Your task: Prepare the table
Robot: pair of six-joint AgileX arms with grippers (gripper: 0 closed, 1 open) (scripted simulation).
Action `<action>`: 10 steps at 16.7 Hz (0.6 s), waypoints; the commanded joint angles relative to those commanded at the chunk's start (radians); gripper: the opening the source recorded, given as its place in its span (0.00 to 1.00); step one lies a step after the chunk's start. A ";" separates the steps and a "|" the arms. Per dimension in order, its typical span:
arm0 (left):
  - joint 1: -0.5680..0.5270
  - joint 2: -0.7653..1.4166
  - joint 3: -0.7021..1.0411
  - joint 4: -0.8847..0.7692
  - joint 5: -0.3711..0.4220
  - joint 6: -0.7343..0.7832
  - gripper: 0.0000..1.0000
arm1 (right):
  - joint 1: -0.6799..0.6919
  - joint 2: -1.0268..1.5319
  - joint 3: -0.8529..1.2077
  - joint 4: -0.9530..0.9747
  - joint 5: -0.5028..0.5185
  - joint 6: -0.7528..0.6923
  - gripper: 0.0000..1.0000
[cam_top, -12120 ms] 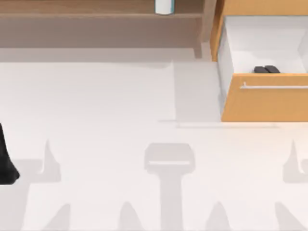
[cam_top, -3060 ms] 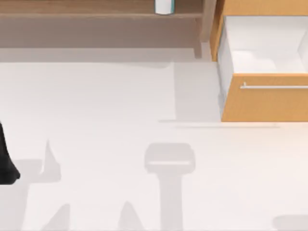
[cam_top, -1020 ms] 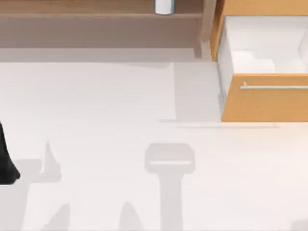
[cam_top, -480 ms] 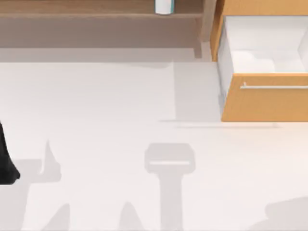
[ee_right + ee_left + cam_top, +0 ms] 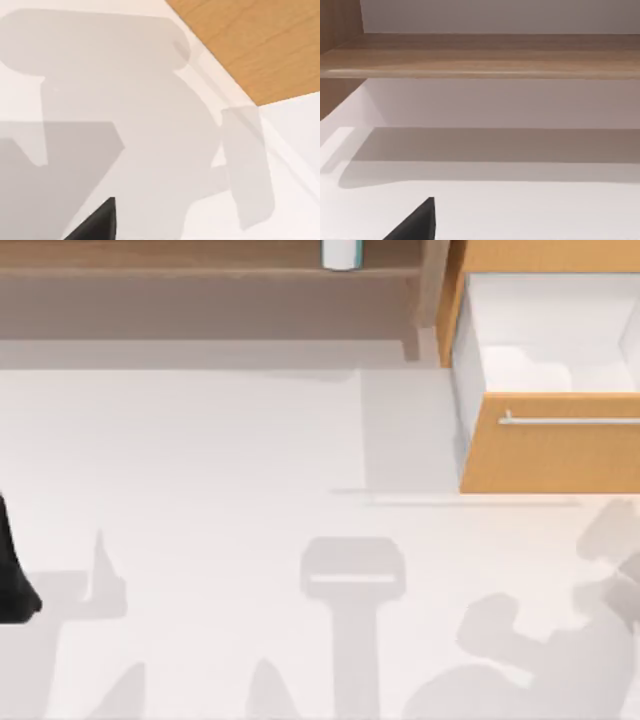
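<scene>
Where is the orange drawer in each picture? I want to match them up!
Top view: the orange drawer sits at the table's far right, pulled open, silver handle across its front.
Left wrist view: this camera faces the brown shelf above the white table instead.
Right wrist view: the drawer is the orange wood panel next to the shadowed tabletop.
Shared landmark: the white table, seen in all three views.

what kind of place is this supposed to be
Probably a rendered tabletop workspace for a two-arm robot, not a real room. A wide plain white table carries an orange-wood drawer unit, pulled open, with a silver bar handle, and a brown wooden shelf runs along the far edge.
</scene>
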 joint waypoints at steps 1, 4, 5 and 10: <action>0.000 0.000 0.000 0.000 0.000 0.000 1.00 | 0.034 0.031 -0.019 0.104 0.016 -0.046 1.00; 0.000 0.000 0.000 0.000 0.000 0.000 1.00 | 0.129 0.140 -0.077 0.424 0.067 -0.184 1.00; 0.000 0.000 0.000 0.000 0.000 0.000 1.00 | 0.157 0.181 -0.095 0.530 0.086 -0.230 1.00; 0.000 0.000 0.000 0.000 0.000 0.000 1.00 | 0.265 0.407 -0.151 1.030 0.179 -0.448 1.00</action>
